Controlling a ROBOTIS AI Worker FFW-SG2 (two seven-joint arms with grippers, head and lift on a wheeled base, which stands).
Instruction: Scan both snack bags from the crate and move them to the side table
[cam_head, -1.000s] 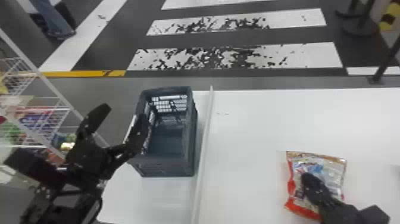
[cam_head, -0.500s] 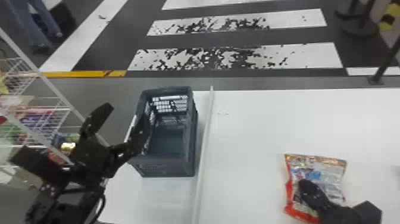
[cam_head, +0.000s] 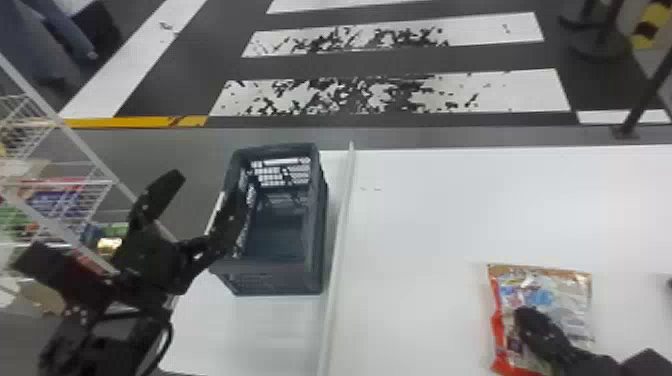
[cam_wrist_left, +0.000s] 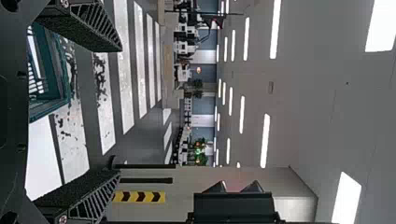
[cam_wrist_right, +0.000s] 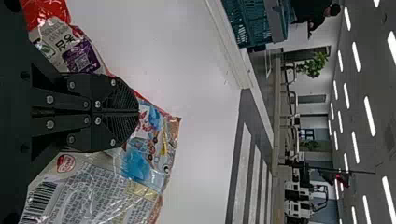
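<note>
Your right gripper (cam_head: 525, 317) is clamped on a snack bag (cam_head: 562, 300); your left gripper (cam_head: 207, 187) sits spread wide by the crate (cam_head: 280, 280).

At the left edge of the head view we see a white wire rack (cam_head: 90, 182) holding colourful packages (cam_head: 62, 201). At upper centre we see broad white painted stripes (cam_head: 510, 92), blotched with dark patches, and at upper left a yellow painted line (cam_head: 120, 122). Upper right, we find a black slanting post (cam_head: 645, 95). Our right wrist view shows a leafy green plant (cam_wrist_right: 315, 65) and long white ceiling lights (cam_wrist_right: 369, 109).
</note>
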